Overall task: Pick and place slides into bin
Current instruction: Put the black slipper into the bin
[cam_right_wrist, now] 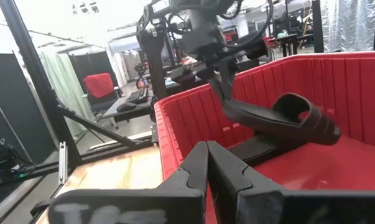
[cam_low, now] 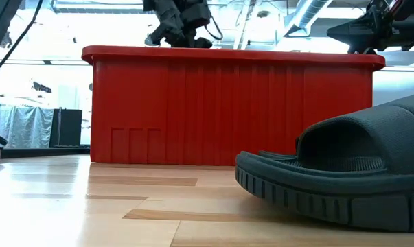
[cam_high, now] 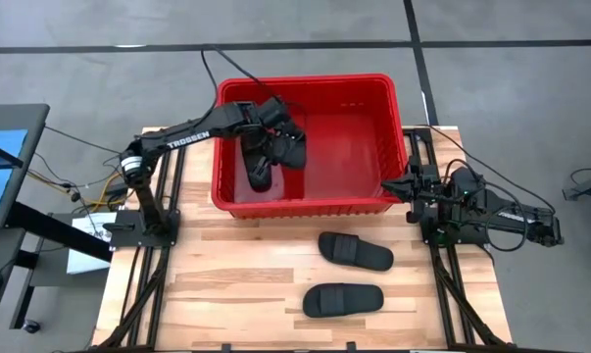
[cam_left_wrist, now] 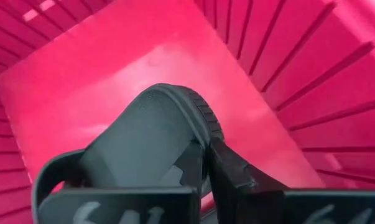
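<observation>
The red bin (cam_high: 393,137) stands at the table's far middle. My left gripper (cam_high: 275,126) is over the bin's left half, shut on a black slide (cam_right_wrist: 287,121) held above the bin floor. A second slide (cam_high: 259,167) lies flat on the bin floor below it. Two more slides lie sole-down on the table in front of the bin, one nearer the bin (cam_high: 355,251) and one nearer the front (cam_high: 343,299). My right gripper (cam_high: 398,186) is shut and empty over the rim at the bin's right front corner. My left gripper pinches the slide's sole edge (cam_left_wrist: 199,146) between its two fingers (cam_left_wrist: 237,177). The fingers come from above, pointing down into the bin. The slide sticks out sideways from the fingers, tilted, clear of the bin floor and of the slide below.
The bin's tall walls (cam_low: 227,110) ring the left gripper. The nearer table slide fills the right of the low view (cam_low: 344,171). Bare wood (cam_high: 226,284) lies left of the two table slides. Cables (cam_high: 212,69) run behind the bin.
</observation>
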Controlling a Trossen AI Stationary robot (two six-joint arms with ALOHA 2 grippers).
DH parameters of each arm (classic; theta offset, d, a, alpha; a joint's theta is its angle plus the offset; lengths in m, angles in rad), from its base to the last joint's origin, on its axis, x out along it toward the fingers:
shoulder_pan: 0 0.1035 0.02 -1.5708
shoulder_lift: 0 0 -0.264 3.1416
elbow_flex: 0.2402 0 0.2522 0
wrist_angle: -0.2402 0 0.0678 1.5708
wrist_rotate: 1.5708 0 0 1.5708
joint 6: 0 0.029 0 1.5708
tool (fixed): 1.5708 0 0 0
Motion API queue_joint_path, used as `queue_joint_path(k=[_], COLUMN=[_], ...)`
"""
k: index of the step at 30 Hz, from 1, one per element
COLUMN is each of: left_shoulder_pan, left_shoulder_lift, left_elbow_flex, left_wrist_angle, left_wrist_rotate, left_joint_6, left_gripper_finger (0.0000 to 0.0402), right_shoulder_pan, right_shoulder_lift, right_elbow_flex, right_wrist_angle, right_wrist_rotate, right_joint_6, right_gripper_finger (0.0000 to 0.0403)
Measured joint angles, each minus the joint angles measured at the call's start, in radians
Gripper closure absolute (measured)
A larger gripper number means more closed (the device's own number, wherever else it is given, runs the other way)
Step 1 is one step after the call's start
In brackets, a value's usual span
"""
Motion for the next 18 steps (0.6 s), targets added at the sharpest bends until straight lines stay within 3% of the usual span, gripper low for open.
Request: queue_joint_path(k=[18], left_shoulder_pan=[0.034], left_shoulder_lift=[-0.100], left_elbow_flex=[-0.424], left_wrist_angle=[0.411], left_wrist_rotate=[-0.061], left_joint_6=[-0.044], left_gripper_finger=[0.0401], right_shoulder_pan=[0.000], right_shoulder_lift=[0.000], right_elbow_flex=[0.000], right_wrist_angle=[0.000], right_wrist_rotate=[0.000], right_joint_6=[0.000], right_gripper_finger=[0.0403])
